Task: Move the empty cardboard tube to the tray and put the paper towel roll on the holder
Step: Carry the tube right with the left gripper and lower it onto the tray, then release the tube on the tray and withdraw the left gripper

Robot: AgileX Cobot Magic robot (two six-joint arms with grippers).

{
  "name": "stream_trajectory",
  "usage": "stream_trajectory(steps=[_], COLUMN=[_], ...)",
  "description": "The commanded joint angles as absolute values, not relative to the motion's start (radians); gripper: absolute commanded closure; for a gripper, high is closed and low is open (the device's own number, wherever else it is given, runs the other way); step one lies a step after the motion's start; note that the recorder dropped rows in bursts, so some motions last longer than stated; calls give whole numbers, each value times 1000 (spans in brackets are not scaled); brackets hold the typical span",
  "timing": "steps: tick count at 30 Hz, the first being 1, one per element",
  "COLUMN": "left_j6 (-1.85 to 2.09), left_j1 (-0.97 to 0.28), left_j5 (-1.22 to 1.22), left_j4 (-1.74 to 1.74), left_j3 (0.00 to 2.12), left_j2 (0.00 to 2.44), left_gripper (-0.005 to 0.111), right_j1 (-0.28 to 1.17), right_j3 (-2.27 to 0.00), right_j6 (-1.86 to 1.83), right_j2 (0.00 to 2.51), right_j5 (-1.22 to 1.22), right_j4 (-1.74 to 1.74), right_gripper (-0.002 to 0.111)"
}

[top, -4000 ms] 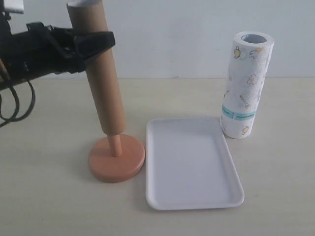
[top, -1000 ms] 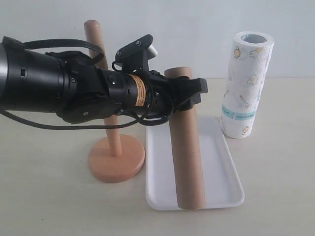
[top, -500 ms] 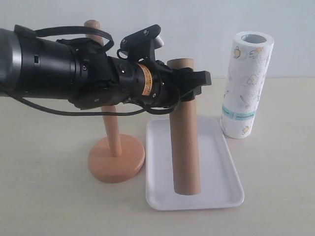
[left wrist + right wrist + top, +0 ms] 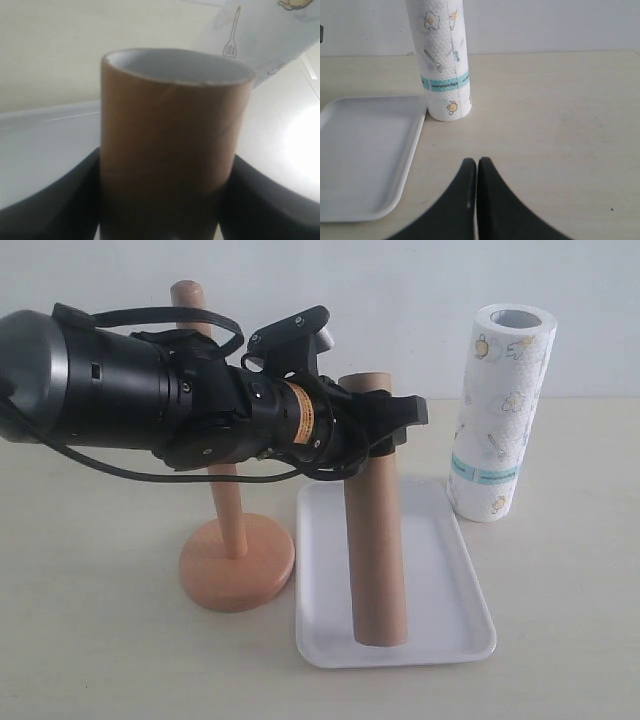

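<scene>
Tube: the tube stands on end in the tray, foot near the front rim. Its long axis is almost vertical, with the top leaning slightly toward the holder.
Left fingers: the left fingers grip the tube near its top, one on each side.
Left wrist view alone: shows the tube's open, grey-lined top end facing up.
Right fingers: the right fingers are clenched tip to tip on nothing, low over the bench. Only the right wrist view shows them.
Paper roll: the paper roll stands upright on the bench, just beside the tray's far right corner, teal band low.
Exterior view alone: shows the holder's bare pole rising behind the left arm.
</scene>
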State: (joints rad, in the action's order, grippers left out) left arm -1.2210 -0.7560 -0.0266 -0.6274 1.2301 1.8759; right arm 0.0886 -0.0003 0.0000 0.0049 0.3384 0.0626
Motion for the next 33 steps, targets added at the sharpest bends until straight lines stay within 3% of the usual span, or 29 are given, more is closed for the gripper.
stream_trajectory(steps=[1, 4, 6, 16, 18, 21, 26, 33], left_j6=[-1226, -1226, -1226, -1226, -1226, -1224, -1113, -967], left_j1=[-761, -761, -761, -769, -777, -792, -828, -933], left_j5=[-20, -20, -20, -17, -19, -35, -69, -181], left_j4=[-608, -546, -527, -530, -532, -536, -539, -541], left_j3=[1238, 1238, 1238, 1238, 1238, 1238, 1238, 1238], left_j2=[1875, 1875, 1875, 1873, 1865, 1838, 1768, 1682], left_gripper=[72, 47, 39, 37, 40, 57, 100, 103], right_j1=[91, 91, 91, 91, 91, 91, 91, 91], right_j3=[0, 0, 0, 0, 0, 0, 0, 0], right_j6=[0, 0, 0, 0, 0, 0, 0, 0], right_j2=[0, 0, 0, 0, 0, 0, 0, 0], right_j5=[331, 331, 331, 331, 331, 331, 331, 331], right_j4=[65, 65, 65, 65, 65, 65, 65, 65], right_gripper=[108, 108, 108, 108, 108, 108, 108, 108])
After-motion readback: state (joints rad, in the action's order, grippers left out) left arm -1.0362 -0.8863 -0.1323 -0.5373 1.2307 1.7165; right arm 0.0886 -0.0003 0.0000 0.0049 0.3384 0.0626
